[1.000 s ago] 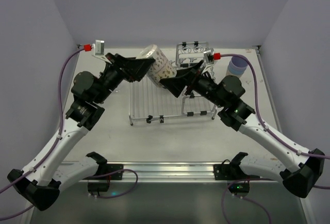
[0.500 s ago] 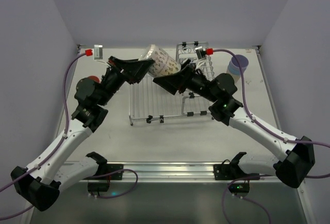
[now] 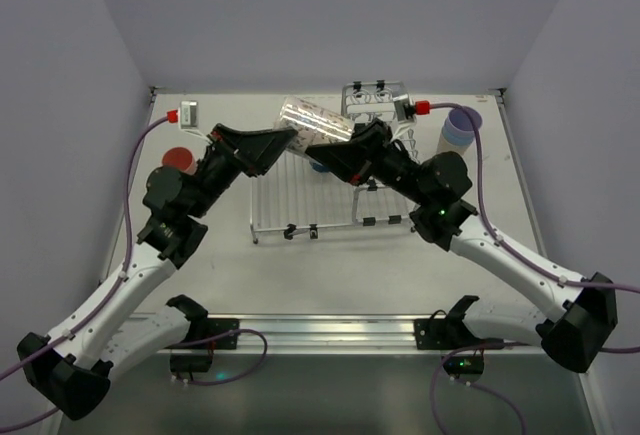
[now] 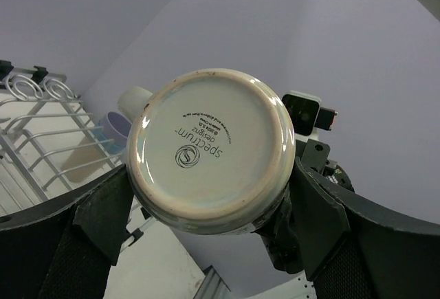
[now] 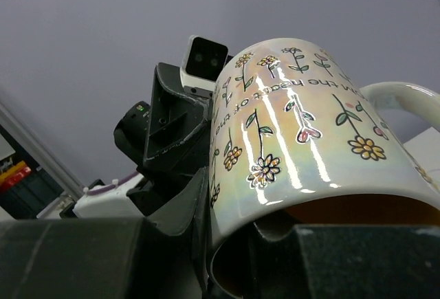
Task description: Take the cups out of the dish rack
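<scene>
A white mug (image 3: 315, 120) with painted flowers and an orange inside hangs on its side above the dish rack (image 3: 300, 205), held from both ends. My left gripper (image 3: 285, 137) spans its base (image 4: 210, 149), a finger pressed on each side. My right gripper (image 3: 337, 149) is shut on the rim (image 5: 302, 141), one finger inside the mouth and one outside. The mug's handle (image 5: 405, 96) points away from the right wrist. A blue cup (image 3: 320, 165) sits in the rack under the mug. Stacked lavender cups (image 3: 460, 130) stand on the table to the right of the rack.
The rack's taller basket (image 3: 375, 105) is at the back right, close behind the right wrist. A red round thing (image 3: 180, 159) lies on the table by the left arm. Rack wires (image 4: 34, 127) and a lavender cup (image 4: 113, 126) show beyond the mug.
The right gripper has gone from open to shut on the mug's rim. The mug has turned slightly, still lying on its side, and both wrists have shifted slightly with it.
</scene>
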